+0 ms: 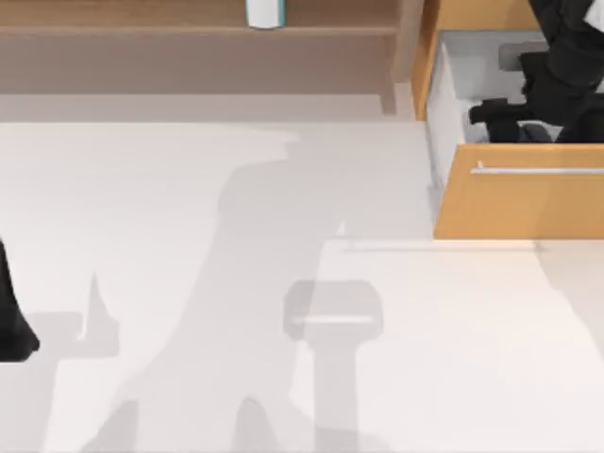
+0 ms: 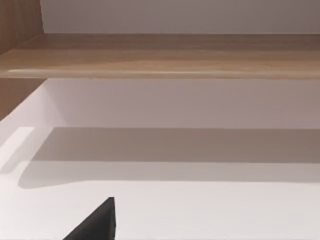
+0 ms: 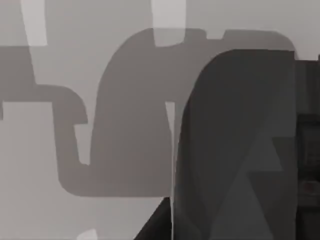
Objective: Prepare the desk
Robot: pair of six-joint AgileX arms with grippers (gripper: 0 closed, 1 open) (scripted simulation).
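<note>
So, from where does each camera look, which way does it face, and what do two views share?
Top view: above, facing down on the white desk; right gripper inside the open drawer; left arm at the left edge.
Left wrist view: low over the tabletop, facing the back shelf; one dark finger.
Right wrist view: close on grey drawer interior.
Shared: top and left wrist views show the shelf.

One white tabletop (image 1: pixel 189 283), one brown wooden shelf (image 1: pixel 142 28) running along its back, one orange-tan drawer (image 1: pixel 519 203) standing open, one silver bar handle (image 1: pixel 538 171), one small white container (image 1: pixel 265 13) sitting on the shelf, two black robot arms showing.
</note>
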